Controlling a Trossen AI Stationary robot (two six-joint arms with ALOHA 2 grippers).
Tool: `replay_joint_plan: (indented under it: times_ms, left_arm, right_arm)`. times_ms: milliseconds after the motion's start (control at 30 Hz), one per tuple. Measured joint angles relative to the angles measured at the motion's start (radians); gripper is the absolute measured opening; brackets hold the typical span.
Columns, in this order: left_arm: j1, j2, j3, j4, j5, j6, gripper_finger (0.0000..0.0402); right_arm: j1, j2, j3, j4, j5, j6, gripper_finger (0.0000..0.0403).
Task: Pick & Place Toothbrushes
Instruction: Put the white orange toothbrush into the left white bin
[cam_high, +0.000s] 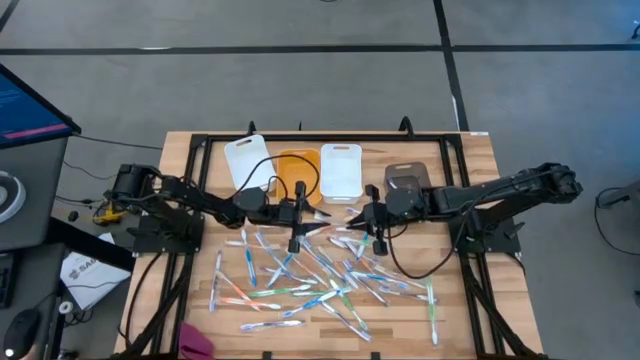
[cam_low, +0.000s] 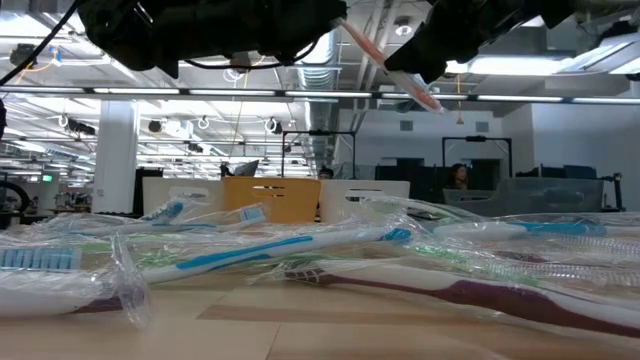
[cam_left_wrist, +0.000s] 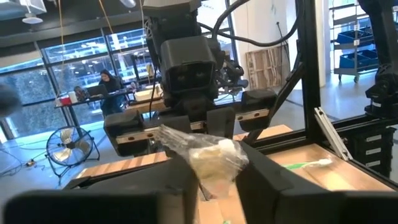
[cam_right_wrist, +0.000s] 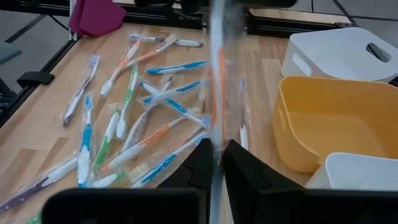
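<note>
Right gripper (cam_right_wrist: 214, 163) is clamped on a wrapped toothbrush (cam_right_wrist: 217, 87); left gripper (cam_left_wrist: 214, 171) is pinching its far end; firm that hold before right lets go, yellow bin (cam_right_wrist: 329, 121) just beside

My overhead camera looks straight down on the wooden slatted table (cam_high: 200, 160). My low camera faces level across it. Both wrist cameras look closely past my fingers, only the right one showing the scattered wrapped plastic toothbrushes (cam_right_wrist: 118, 118).

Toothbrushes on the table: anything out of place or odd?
The wrapped toothbrushes lie scattered and crisscrossed over the table, none visibly in the bins. A magenta cloth sits at the table edge, seemingly unrelated.
</note>
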Motion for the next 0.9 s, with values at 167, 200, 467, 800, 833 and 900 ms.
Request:
replay_joint_plan:
  times_ms: [167, 200, 467, 800, 833, 900]
  left_arm:
    - [0.006, 0.0, 0.0, -0.002, 0.005, -0.003, 0.0014]
    - [0.006, 0.0, 0.0, -0.002, 0.004, -0.002, 0.0016]
    - [0.006, -0.001, 0.0, -0.002, -0.007, 0.0, 0.0013]
    - [0.005, -0.001, 0.0, -0.027, -0.01, 0.001, 0.001]
    - [0.005, -0.001, 0.0, -0.029, -0.009, 0.001, 0.001]
    - [0.005, -0.001, -0.001, -0.031, -0.009, 0.0, 0.001]
  right_arm:
    - [-0.001, 0.0, 0.0, 0.004, 0.005, 0.0, 0.0037]
    - [-0.002, 0.0, 0.0, 0.005, 0.006, 0.001, 0.0041]
    - [0.009, 0.0, 0.0, 0.011, 0.055, 0.017, 0.0086]
    - [-0.006, 0.0, 0.0, 0.0, 0.054, 0.017, 0.0209]
    - [-0.013, 0.0, 0.0, -0.003, 0.054, 0.033, 0.0217]
    - [-0.028, -0.004, 0.0, -0.013, 0.055, 0.077, 0.023]
